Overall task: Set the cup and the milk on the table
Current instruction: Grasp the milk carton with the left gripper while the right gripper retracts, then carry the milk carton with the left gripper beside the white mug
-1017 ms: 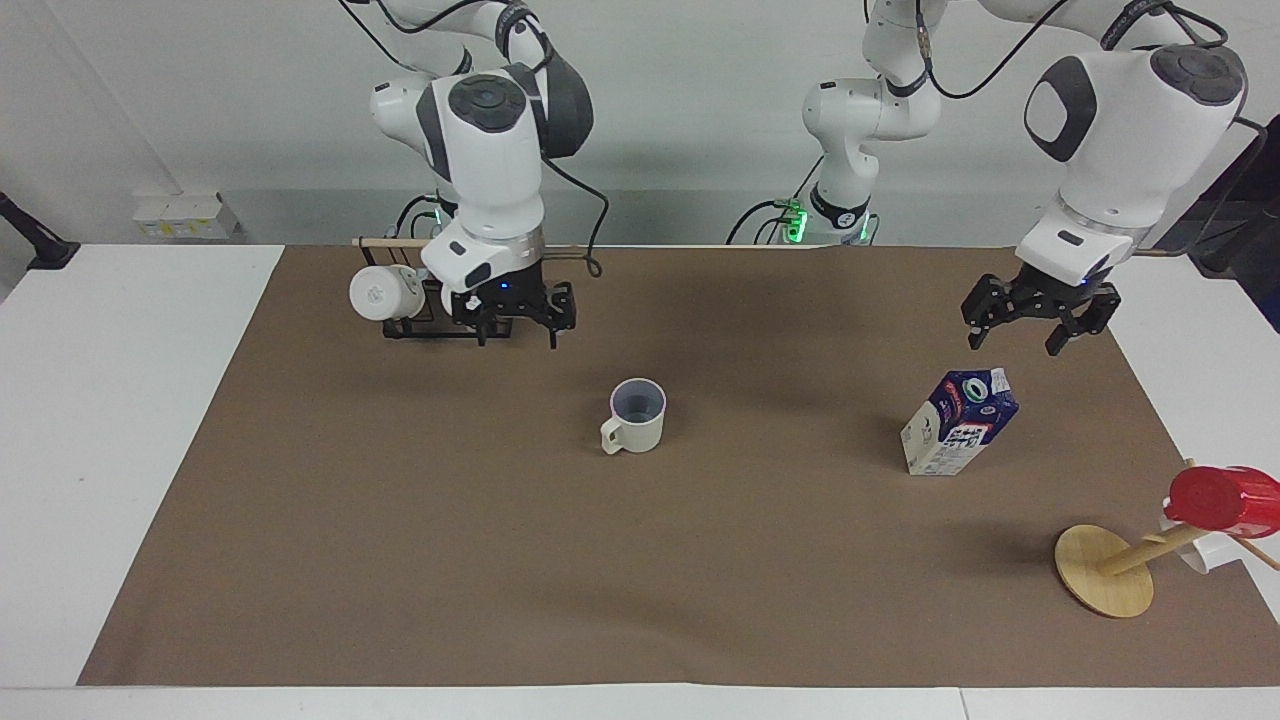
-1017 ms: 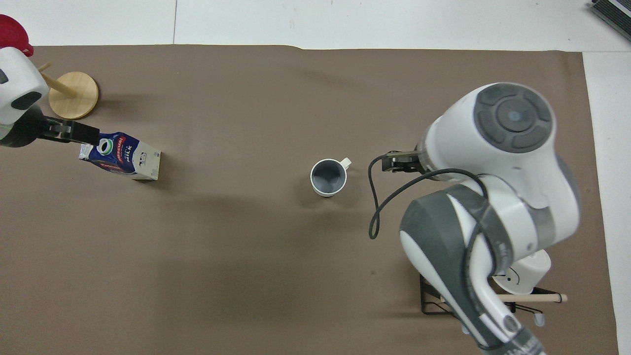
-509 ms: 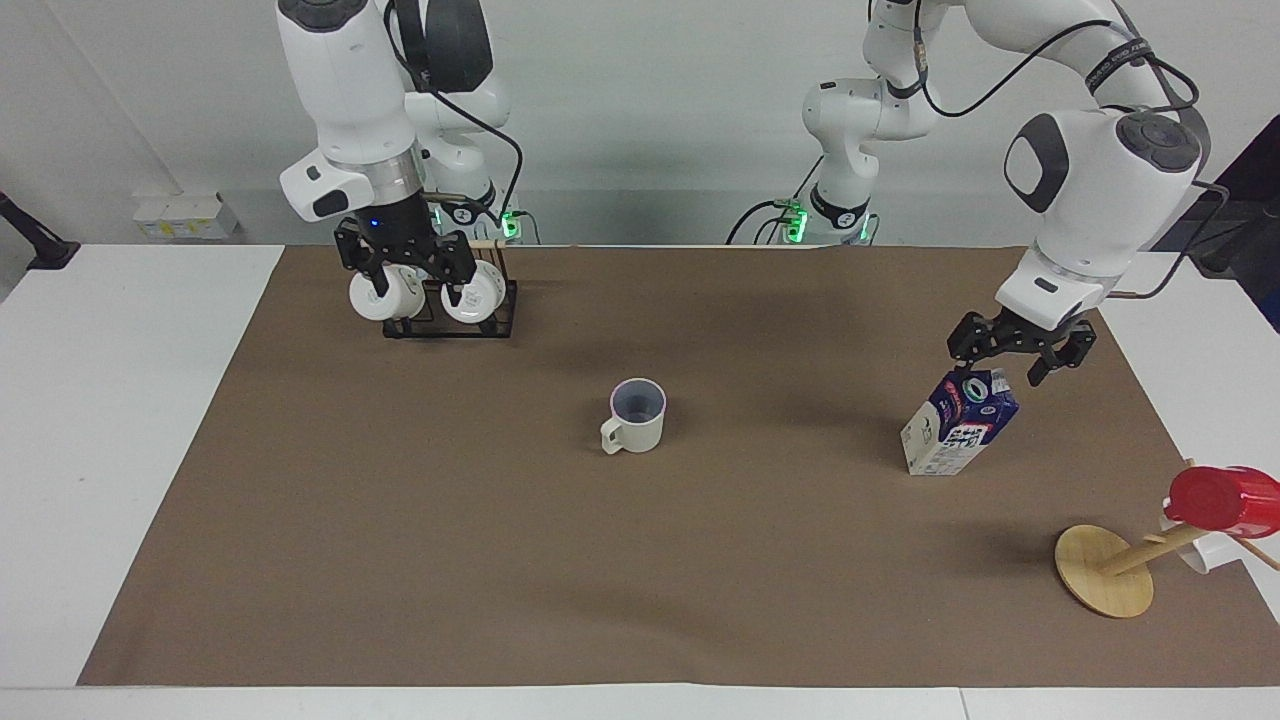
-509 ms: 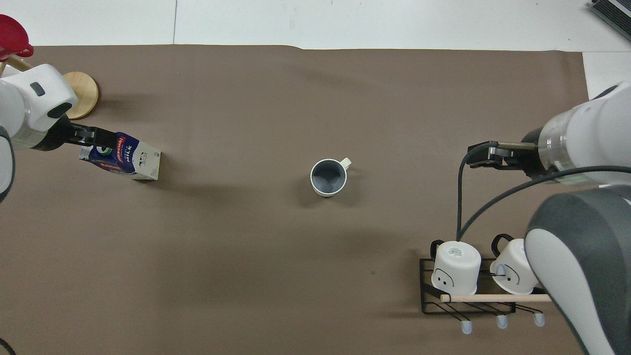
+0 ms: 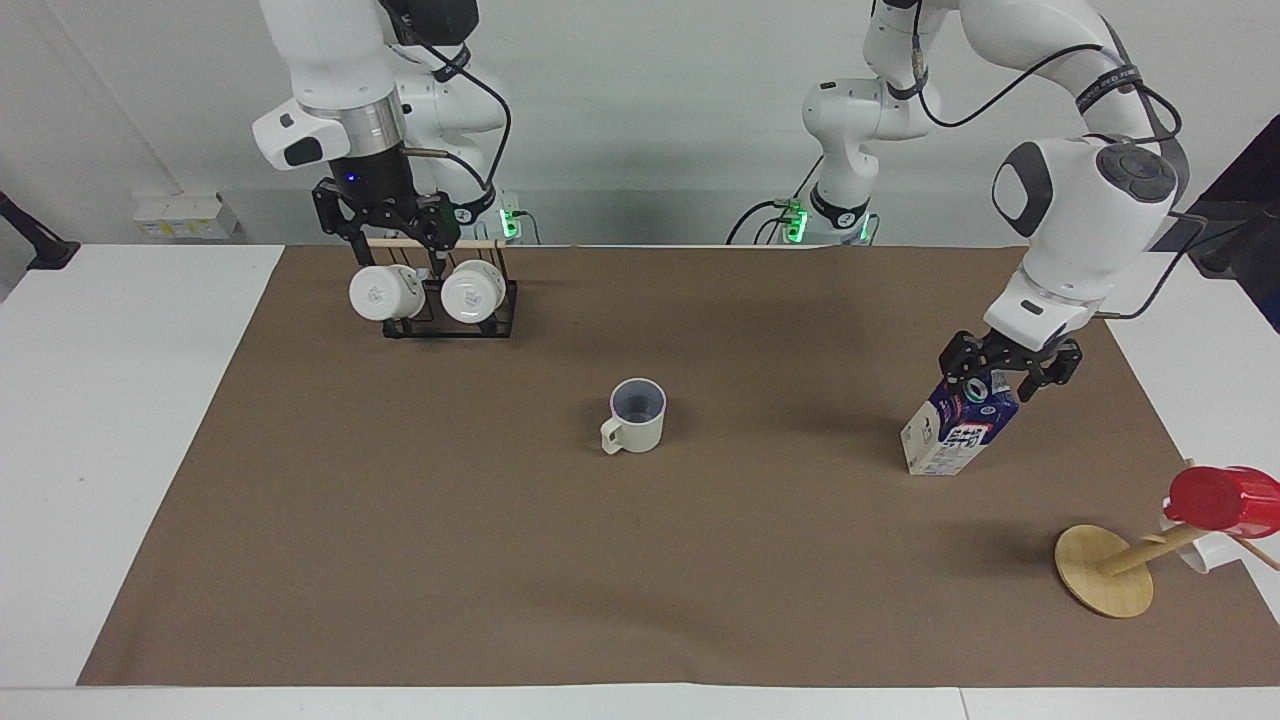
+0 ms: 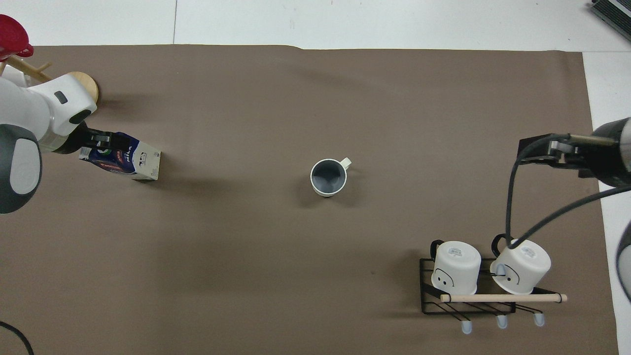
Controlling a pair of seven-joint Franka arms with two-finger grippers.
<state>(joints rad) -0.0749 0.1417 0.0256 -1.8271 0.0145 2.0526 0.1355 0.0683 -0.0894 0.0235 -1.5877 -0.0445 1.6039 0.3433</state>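
Facing view is showing the cup (image 5: pixel 637 414) standing upright on the brown paper (image 5: pixel 500 560) near the middle of the table (image 5: pixel 110 420), its handle pointing away from the robots and toward the right arm's end. Nothing is touching it.

The milk (image 5: pixel 960 424) is sitting on the paper toward the left arm's end, standing upright with its capped top up. The left gripper (image 5: pixel 1008 370) is hanging right at the carton's top, its fingers spread apart on either side of the gable and round white cap; whether they are touching the carton cannot be told. On the carton's blue slope, seen from overhead (image 6: pixel 121 159), red-banded lettering is showing, with white letters beside it that seem to read "milk"; the black characters on the white panel are too small to read.

The right gripper (image 5: pixel 385 215) is hovering with fingers apart high over the table, farther from the robots than the black rack (image 5: pixel 450 318), where two white mugs (image 5: pixel 380 292) are hanging on their sides under a wooden dowel. Each mug is showing a round logo on its base that cannot be read, and overhead a curved black face-like mark on its side.

A red cup (image 5: pixel 1222 500) is sitting on an upright wooden stand (image 5: pixel 1105 570) at the left arm's end, farther from the robots than the milk.
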